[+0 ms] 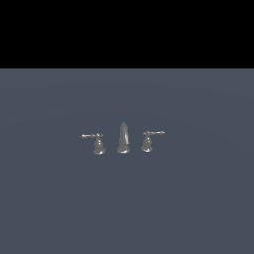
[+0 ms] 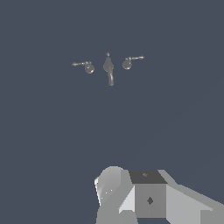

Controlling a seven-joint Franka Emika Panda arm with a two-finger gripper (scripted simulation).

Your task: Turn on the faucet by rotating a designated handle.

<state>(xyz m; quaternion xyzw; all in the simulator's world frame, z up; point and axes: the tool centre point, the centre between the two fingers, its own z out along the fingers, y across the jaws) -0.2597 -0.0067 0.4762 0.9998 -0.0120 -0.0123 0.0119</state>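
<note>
Faucet [image 1: 123,138] mid grey surface [image 1: 198,198]: tapered spout [image 1: 123,137] between twin levers. Designated handle [image 1: 148,141] on exterior view's right, lever pointing right. Arm housing [image 2: 148,197] well apart; jaws out of sight, state unknowable

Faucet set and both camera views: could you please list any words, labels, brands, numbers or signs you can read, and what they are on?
None: no readable text in either view.
The faucet, its handle and the twin handle are plain chrome.
A small dark diamond mark on the arm's grey block is a shape, not a character.
</note>
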